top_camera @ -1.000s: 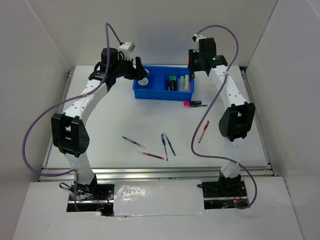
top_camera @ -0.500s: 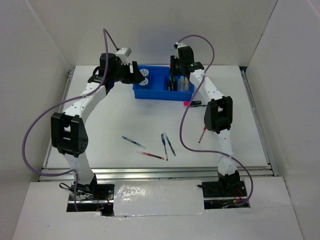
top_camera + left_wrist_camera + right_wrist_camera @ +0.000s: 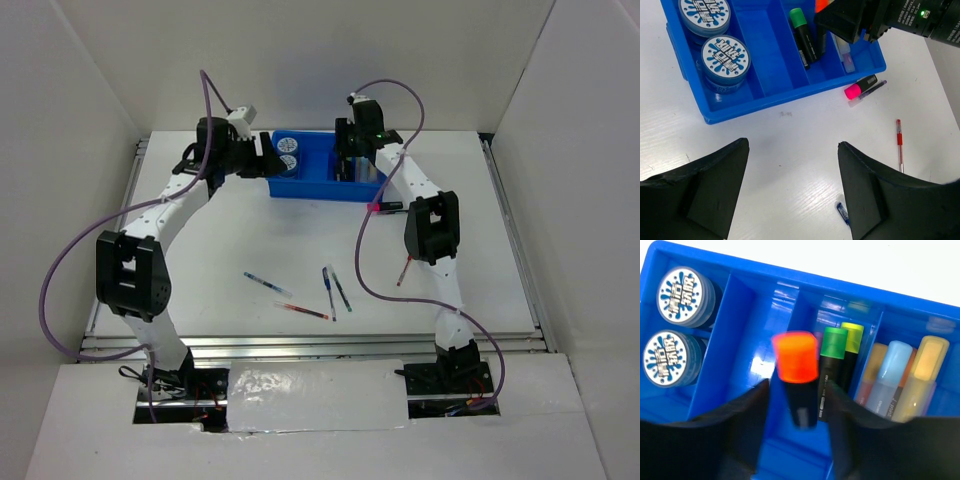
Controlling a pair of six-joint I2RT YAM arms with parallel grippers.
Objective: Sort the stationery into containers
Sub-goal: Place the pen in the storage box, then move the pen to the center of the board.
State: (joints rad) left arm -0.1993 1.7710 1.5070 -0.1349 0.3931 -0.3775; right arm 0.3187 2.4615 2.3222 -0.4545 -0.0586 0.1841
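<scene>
The blue tray (image 3: 318, 190) stands at the far middle of the table. My right gripper (image 3: 799, 390) hangs over its third compartment with the jaws apart. A blurred orange highlighter (image 3: 796, 370) is between them with a gap on each side, beside the green highlighter (image 3: 832, 360) and the yellow one (image 3: 852, 340). Pastel markers (image 3: 892, 372) fill the right compartment. Two pale-blue discs (image 3: 725, 56) lie in the left one. My left gripper (image 3: 792, 146) is open and empty at the tray's left end.
A pink highlighter (image 3: 378, 207) and a thin pen lie just in front of the tray's right end. A red pen (image 3: 407, 263) lies at the right. Several thin pens (image 3: 328, 292) lie mid-table. White walls stand on three sides.
My right gripper swung left from beyond the tray's right end to over the tray and opened on the orange highlighter. My left gripper barely moved.
</scene>
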